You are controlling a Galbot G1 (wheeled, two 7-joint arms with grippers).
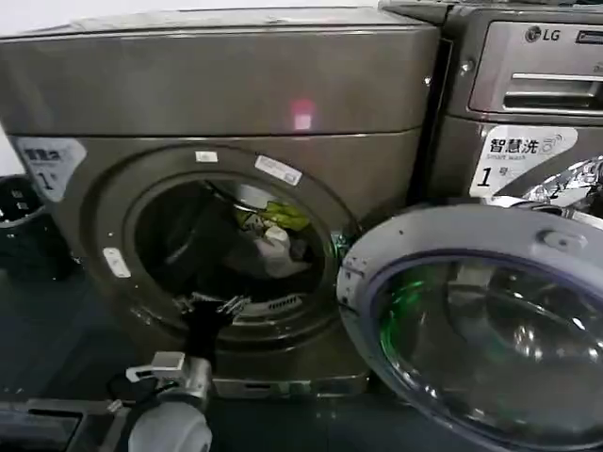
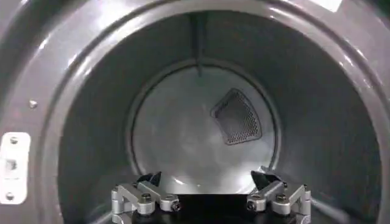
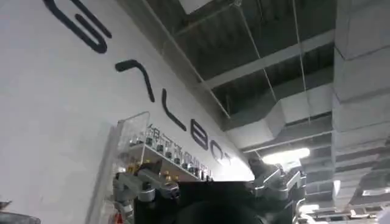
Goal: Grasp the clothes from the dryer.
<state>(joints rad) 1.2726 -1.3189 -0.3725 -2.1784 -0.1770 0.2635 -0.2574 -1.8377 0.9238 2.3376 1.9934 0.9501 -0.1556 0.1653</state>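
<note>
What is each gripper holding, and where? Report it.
Nothing. The left gripper is open and empty at the dryer mouth, short of the clothes; the right gripper is open, empty.

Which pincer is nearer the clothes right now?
Left. The left pincer sits open at the dryer porthole, below the clothes. The right pincer points away toward a ceiling.

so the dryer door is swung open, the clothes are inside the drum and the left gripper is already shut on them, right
Not quite. The dryer door is open and the clothes are inside the drum, but the left gripper is open at the porthole's lower rim and holds nothing. The left wrist view shows its fingers spread with only bare drum between them.
</note>
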